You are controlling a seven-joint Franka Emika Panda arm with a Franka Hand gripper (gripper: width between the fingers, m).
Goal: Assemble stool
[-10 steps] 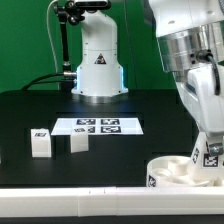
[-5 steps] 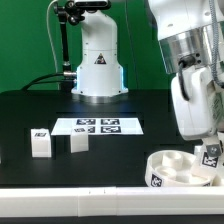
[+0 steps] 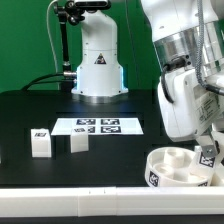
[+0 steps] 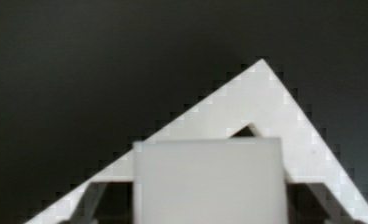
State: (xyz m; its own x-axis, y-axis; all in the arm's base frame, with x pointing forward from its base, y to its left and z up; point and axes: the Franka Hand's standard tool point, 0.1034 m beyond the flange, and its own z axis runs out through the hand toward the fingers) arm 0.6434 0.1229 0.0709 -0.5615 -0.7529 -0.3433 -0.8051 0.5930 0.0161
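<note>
Exterior view: the black table (image 3: 30, 110) is seen with the round white seat (image 3: 178, 168) near its front edge, on the exterior view's right, lying with the hollow side up. A third leg (image 3: 209, 155), with a tag on its face, is seen leaning at the seat's rim on that same side. Whether it is set into the seat or only held at it cannot be told, because the picture's edge cuts it. The arm (image 3: 185, 95) is bent down directly over this leg, and most of the gripper is hidden behind the wrist housing. Two other legs are stood on the table well apart from the seat, on the exterior view's left. The left leg (image 3: 40, 143) carries a tag on its upper face, and the second leg (image 3: 78, 141) is placed near it, not touching. The marker board (image 3: 98, 126) is laid flat just behind them, and a white base (image 3: 98, 65) is seen further back. Wrist view: the gripper (image 4: 206, 205) is seen with the white leg block between its dark fingers (image 4: 103, 200). Whether the fingers are pressed on the block or parted from it cannot be told, as its sides are blurred. Behind the block a white pointed shape (image 4: 252, 100) is seen against the dark table; what it is cannot be told
</note>
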